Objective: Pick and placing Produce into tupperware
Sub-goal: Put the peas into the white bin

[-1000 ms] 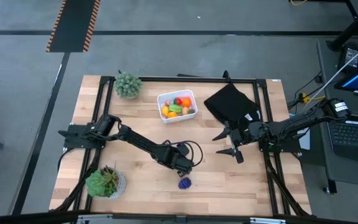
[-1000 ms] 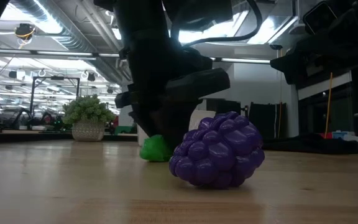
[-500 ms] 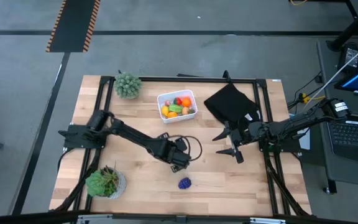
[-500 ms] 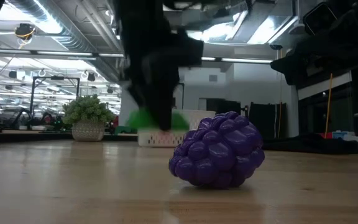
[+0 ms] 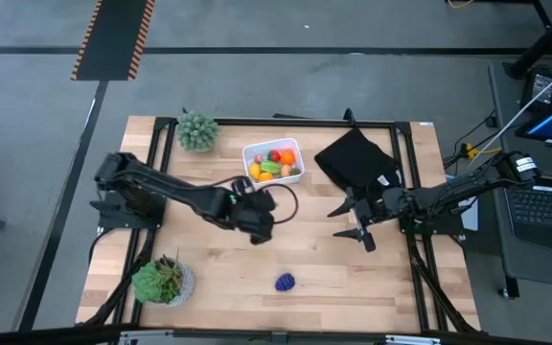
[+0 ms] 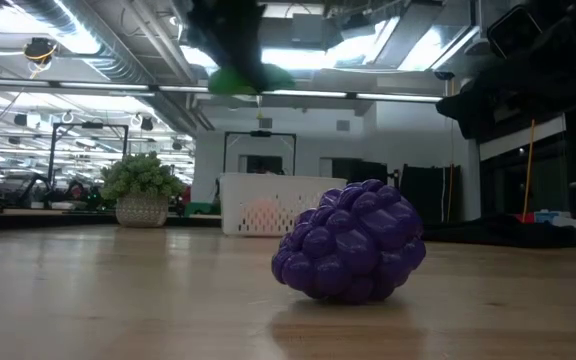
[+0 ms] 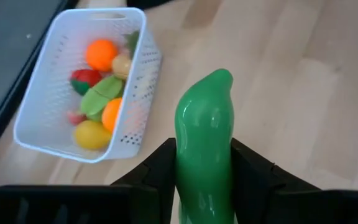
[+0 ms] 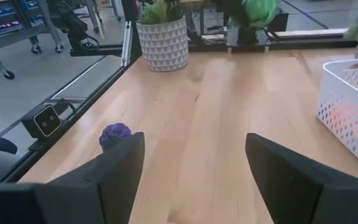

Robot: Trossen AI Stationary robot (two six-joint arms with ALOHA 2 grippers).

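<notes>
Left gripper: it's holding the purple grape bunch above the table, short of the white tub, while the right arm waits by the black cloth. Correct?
Not quite. The left gripper holds a green vegetable, as the left wrist view shows. The purple grape bunch lies on the table, apart from both arms. The rest stands: the piece is short of the white tub, and the right gripper waits by the black cloth.

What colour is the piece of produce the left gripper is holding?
Bright green; the produce shows best in the left wrist view, clamped in the left gripper.
</notes>
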